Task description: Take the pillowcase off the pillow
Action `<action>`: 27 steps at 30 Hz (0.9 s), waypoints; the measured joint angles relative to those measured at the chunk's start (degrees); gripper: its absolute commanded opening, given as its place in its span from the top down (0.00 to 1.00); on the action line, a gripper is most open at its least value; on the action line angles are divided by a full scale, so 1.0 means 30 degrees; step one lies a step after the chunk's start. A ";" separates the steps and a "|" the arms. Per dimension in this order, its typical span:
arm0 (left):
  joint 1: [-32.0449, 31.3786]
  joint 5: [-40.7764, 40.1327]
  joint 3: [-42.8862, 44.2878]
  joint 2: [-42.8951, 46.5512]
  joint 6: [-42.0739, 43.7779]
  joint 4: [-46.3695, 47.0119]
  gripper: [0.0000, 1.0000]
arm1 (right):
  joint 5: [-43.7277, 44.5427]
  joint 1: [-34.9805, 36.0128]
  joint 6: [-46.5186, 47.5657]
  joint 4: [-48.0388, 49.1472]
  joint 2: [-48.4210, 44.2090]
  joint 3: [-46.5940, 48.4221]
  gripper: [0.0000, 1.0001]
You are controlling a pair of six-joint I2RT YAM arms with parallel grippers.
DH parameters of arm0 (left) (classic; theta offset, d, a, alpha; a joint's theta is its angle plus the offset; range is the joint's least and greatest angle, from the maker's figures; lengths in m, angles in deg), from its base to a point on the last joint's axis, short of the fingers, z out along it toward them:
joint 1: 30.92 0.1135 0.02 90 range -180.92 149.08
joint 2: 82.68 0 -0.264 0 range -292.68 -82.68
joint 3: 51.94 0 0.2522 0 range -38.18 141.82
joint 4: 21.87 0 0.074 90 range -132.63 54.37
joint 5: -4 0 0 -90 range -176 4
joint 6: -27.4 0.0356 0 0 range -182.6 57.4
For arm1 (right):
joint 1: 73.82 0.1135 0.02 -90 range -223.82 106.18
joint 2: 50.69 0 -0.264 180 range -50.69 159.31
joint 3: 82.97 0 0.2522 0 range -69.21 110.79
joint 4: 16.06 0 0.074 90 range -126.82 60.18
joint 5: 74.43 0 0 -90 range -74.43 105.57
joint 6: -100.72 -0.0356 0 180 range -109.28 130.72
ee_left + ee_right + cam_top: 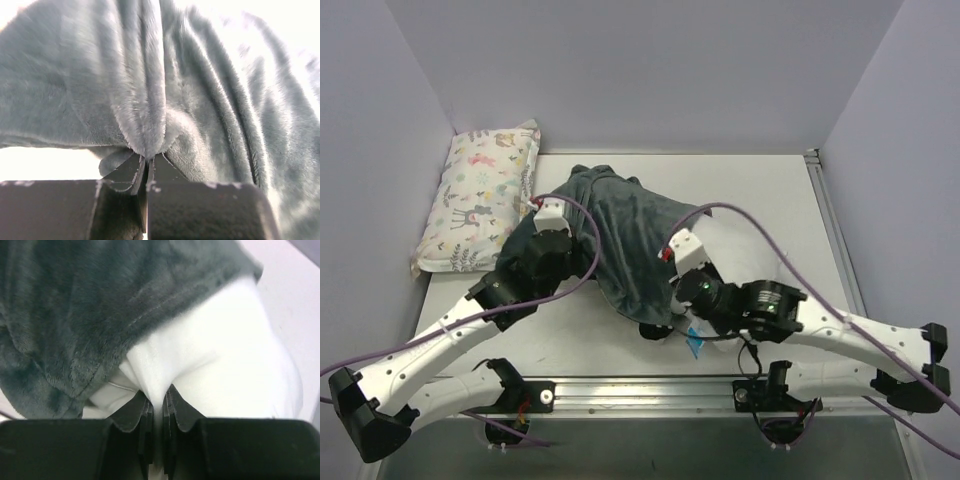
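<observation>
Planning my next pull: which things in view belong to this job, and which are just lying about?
In the job: pillowcase, pinched by the left gripper; white pillow, pinched by the right gripper.
Lying about: animal-print pillow, far left corner.

A big dark grey pillowcase (620, 235) is held up over the middle of the white surface (770, 200). The left gripper (550, 215) comes up from the lower left of the frame and meets the left edge of the cloth. The right gripper (680, 255) comes in from the lower right and meets the right edge. The fingers of both are too hidden to see. A large white part of the pillow (705, 332), with a blue tag (694, 344), pokes out at the right end of the cloth. A smaller pillow with pastel animals (480, 200) sits in the upper left, against the wall. Purple cables (750, 225) loop over both arms.
</observation>
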State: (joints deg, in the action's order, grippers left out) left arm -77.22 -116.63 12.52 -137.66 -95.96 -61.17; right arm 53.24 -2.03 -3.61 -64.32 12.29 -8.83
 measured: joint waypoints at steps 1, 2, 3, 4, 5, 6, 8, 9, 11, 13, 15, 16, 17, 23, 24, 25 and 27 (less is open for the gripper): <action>0.0007 -0.0255 0.1086 0.0000 0.0503 -0.0444 1.00 | -0.0539 -0.0095 0.0197 -0.0022 -0.0444 0.0882 1.00; 0.0015 -0.0437 0.2091 -0.0007 0.0991 -0.0831 1.00 | -0.1144 -0.0328 0.0372 -0.0124 -0.0940 0.2062 1.00; 0.0036 -0.0627 0.3235 -0.0102 0.1464 -0.1202 1.00 | -0.1639 -0.0532 0.0474 -0.0240 -0.1282 0.3104 1.00; 0.0058 -0.0765 0.4386 -0.0219 0.1953 -0.1341 1.00 | -0.2076 -0.0823 0.0546 -0.0284 -0.1610 0.4036 1.00; 0.0066 -0.0918 0.5508 -0.0379 0.2441 -0.1450 1.00 | -0.2594 -0.1333 0.0597 -0.0313 -0.1880 0.4867 1.00; 0.0066 -0.1078 0.6572 -0.0627 0.2885 -0.1559 1.00 | -0.2994 -0.2004 0.0612 -0.0357 -0.2113 0.5574 1.00; 0.0262 -0.1151 0.8371 -0.1297 0.3628 -0.1574 1.00 | -0.4597 -0.4182 0.0546 -0.0423 -0.2419 0.6353 1.00; 0.0576 -0.1042 0.9092 -0.1792 0.3956 -0.1574 1.00 | -0.5457 -0.5676 0.0430 -0.0415 -0.2557 0.6404 1.00; 0.1559 -0.0488 0.9668 -0.2572 0.4211 -0.1559 1.00 | -0.6914 -0.8488 0.0175 -0.0401 -0.2696 0.6003 1.00; 0.3213 0.0437 0.9544 -0.3344 0.4233 -0.1632 1.00 | -0.8699 -1.1285 -0.0226 -0.0189 -0.2703 0.4918 1.00; 0.5479 0.1902 0.8874 -0.4102 0.3942 -0.1719 1.00 | -1.1052 -1.4316 -0.0692 0.0189 -0.2448 0.3286 1.00; 0.6907 0.2973 0.8291 -0.4430 0.3672 -0.1647 1.00 | -1.2211 -1.5875 -0.0954 0.0299 -0.2266 0.2601 1.00; 0.8364 0.4371 0.7570 -0.4663 0.3184 -0.1399 1.00 | -1.3369 -1.7325 -0.1290 0.0452 -0.2106 0.1982 1.00; 1.4207 1.2203 0.5224 -0.5916 0.0495 0.1049 1.00 | -1.8600 -2.0822 -0.2987 0.2477 -0.1056 0.1435 1.00; 1.4280 1.2699 0.5224 -0.6084 0.0328 0.1406 1.00 | -1.8819 -2.1077 -0.3111 0.2506 -0.0838 0.1457 1.00; 1.4251 1.2968 0.5224 -0.6229 0.0240 0.1763 1.00 | -1.8950 -2.1318 -0.3213 0.2550 -0.0525 0.1501 1.00; 1.3952 1.2968 0.5304 -0.6586 0.0182 0.2302 1.00 | -1.8979 -2.1544 -0.3257 0.2557 0.0233 0.1902 0.81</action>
State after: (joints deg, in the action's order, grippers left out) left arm -35.37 -77.72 28.43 -157.42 -95.42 -54.26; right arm -3.70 -66.66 -13.38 -56.65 12.99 -3.12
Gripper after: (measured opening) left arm 0.014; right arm 0.082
